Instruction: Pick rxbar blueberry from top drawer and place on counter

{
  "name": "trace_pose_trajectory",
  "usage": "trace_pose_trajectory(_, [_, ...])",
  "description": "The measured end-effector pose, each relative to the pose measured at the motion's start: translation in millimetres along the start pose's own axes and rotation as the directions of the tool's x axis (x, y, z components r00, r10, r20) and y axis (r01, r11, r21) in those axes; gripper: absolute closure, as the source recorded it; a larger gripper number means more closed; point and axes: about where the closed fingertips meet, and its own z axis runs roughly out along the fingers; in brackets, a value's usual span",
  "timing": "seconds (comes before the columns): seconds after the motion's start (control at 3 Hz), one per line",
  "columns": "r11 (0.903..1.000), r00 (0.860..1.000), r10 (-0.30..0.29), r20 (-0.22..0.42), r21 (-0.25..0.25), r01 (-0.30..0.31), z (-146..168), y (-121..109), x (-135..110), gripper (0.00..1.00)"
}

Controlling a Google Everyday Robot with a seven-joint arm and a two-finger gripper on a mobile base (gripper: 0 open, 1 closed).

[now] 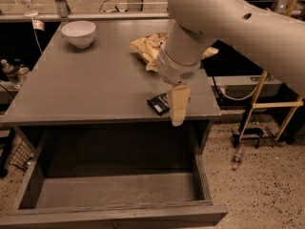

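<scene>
The rxbar blueberry (158, 104), a small dark wrapper with pale lettering, lies flat on the grey counter (95, 85) near its front right edge. My gripper (177, 109) hangs from the big pale arm just right of the bar, its tip over the counter's front edge. The gripper partly covers the bar's right end. I cannot tell whether they touch. The top drawer (114, 190) is pulled out below the counter, and its bottom is bare.
A crinkled yellow chip bag (147, 49) lies at the back right of the counter, partly behind the arm. A white bowl (79, 33) stands at the back left. A yellow-legged stand (267, 104) and a bottle on the floor (237, 156) are to the right.
</scene>
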Motion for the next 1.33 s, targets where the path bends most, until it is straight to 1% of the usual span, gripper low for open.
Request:
trace_pose_trajectory(0.33, [1.0, 1.0, 0.008, -0.004, 0.003, -0.008, -2.6, 2.5, 3.1, 0.0])
trace_pose_trajectory(0.67, [0.9924, 0.992, 0.122, -0.014, -0.008, -0.123, -24.5, 23.1, 54.2, 0.0])
trace_pose_trajectory(1.0, [0.9696, 0.97, 0.245, -0.016, 0.009, -0.244, -41.4, 46.6, 107.8, 0.0])
trace_pose_trajectory(1.33, [0.9054, 0.908, 0.418, -0.023, 0.09, -0.415, -72.8, 82.0, 174.2, 0.0])
